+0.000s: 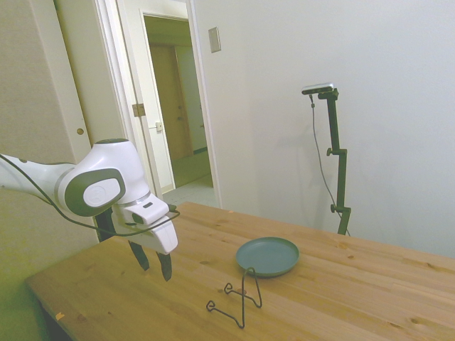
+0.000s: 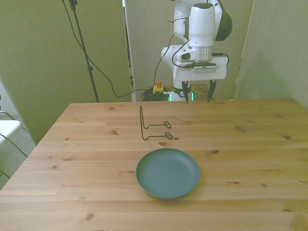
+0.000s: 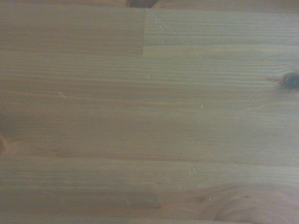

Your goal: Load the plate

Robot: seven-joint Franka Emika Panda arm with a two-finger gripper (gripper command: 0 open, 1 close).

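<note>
Plate lies flat on table, lower centre of front view; in side view it sits centre-right, a bit below mid-frame. Teal-grey, low rim, nothing on it. Rim clear all round, nothing touching.

Wire stand, thin black, stands just above plate in front view, near but apart; upright bar at its left end, two looped feet running to the right. In side view it's at bottom centre, below-left of plate.

Gripper at upper centre of front view, above stand and well apart from plate, hanging over table's far edge. Side view: lower left, fingers pointing down, clear of wood. Jaws apart, holding nothing. Wrist view: bare planks only, one dark knot, soft focus; no plate or stand in it.

Judgement: task at its start, plate not yet touched; "load" likely means plate goes up into stand.

Risks:
- Plate flat, rim low: little for jaws to bite on. Shallow pinch on rim may slip, or tips hit table first.
- Stand is light wire; a bump from arm or plate edge could tip or skid it.
- Stand lies btwn gripper and plate in front view: a low approach could snag the upright.
- Plate tilted wrong at insertion may miss the slot and fall back.
</note>
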